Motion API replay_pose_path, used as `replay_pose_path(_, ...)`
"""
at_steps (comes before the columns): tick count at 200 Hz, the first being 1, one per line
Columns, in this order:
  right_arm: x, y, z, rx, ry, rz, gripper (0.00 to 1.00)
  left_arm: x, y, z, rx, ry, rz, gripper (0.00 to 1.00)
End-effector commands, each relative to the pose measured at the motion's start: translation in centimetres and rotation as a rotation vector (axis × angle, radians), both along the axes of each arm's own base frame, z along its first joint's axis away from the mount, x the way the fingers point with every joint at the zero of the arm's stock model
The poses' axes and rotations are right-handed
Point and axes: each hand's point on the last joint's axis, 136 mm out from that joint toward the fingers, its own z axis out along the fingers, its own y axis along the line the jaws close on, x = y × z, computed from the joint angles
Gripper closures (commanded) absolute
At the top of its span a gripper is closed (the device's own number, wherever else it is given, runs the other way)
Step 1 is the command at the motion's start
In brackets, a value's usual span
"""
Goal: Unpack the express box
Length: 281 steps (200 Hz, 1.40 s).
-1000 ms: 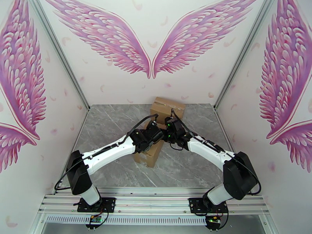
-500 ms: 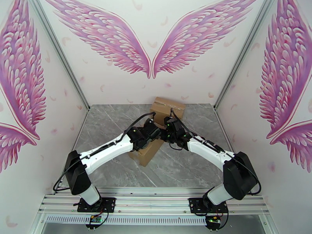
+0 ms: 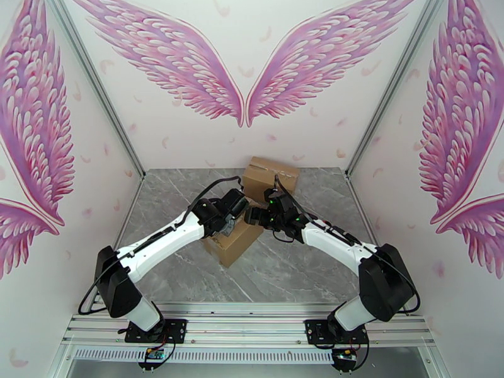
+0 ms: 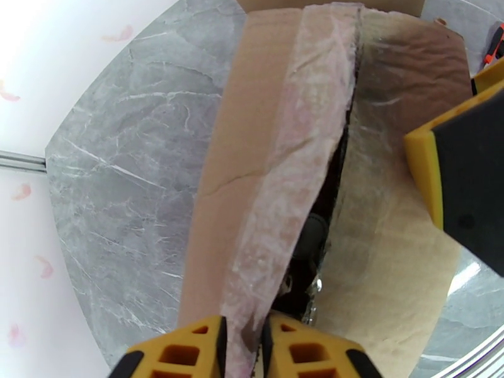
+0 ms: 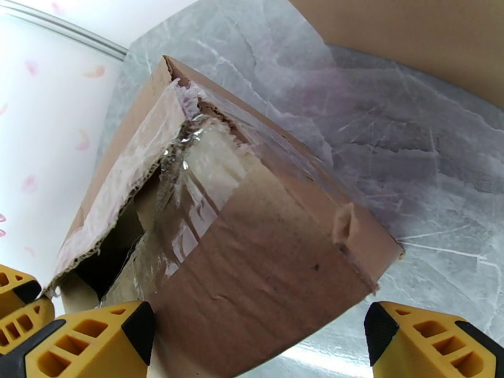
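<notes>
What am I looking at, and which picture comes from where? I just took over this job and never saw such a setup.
Two white robot arms are bolted at a grey table's near edge. The wide picture looks down from above and behind; the other two come from wrist cameras. Two cardboard boxes lie on the table: the express box between the arms and a second box behind it. The left gripper pinches the express box's taped flap, lifted ajar. The right gripper stands wide open over that box's end.
</notes>
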Motion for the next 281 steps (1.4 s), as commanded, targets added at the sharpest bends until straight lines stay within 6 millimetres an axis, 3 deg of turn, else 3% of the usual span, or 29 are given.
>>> replay_pose_path(1,-0.8,-1.6,-3.3,-0.094,0.091,-0.04,0.07,0.5,-0.1,-1.1,0.08,-0.012,-0.032,0.65)
replay_pose_path(21,-0.8,-1.6,-3.1,-0.088,0.086,-0.04,0.07,1.1,-0.4,-1.3,0.122,-0.038,-0.038,0.47)
replay_pose_path(40,-0.7,-1.5,-2.8,-0.08,0.08,-0.039,0.07,1.8,-1.0,-1.5,0.142,-0.055,-0.055,0.36)
replay_pose_path(77,-0.7,-1.2,-2.5,-0.068,0.076,-0.03,0.07,3.2,-1.7,-1.6,0.209,-0.083,-0.069,0.28)
replay_pose_path(115,-0.7,-1.1,-2.7,-0.069,0.078,-0.021,0.08,5.3,-2.3,-1.3,0.23,-0.128,-0.044,0.29)
replay_pose_path(137,-0.7,-1.1,-2.9,-0.071,0.08,-0.018,0.08,6.0,-2.3,-1.9,0.23,-0.113,-0.036,0.37)
replay_pose_path(159,-0.6,-1.1,-3.0,-0.078,0.082,-0.018,0.08,6.4,-2.4,-2.5,0.234,-0.092,-0.037,0.56)
replay_pose_path(181,-0.5,-1.2,-3.6,-0.09,0.094,-0.024,0.08,6.1,-2.2,-2.3,0.234,-0.072,-0.04,0.69)
replay_pose_path(244,-0.3,-2.5,-4.3,-0.126,0.107,-0.068,0.08,5.5,-0.9,0.1,0.017,-0.002,0.022,0.93)
replay_pose_path(281,-0.2,-3.3,-4.6,-0.139,0.115,-0.084,0.08,5.3,-0.4,0.8,-0.151,0.06,0.061,1.0)
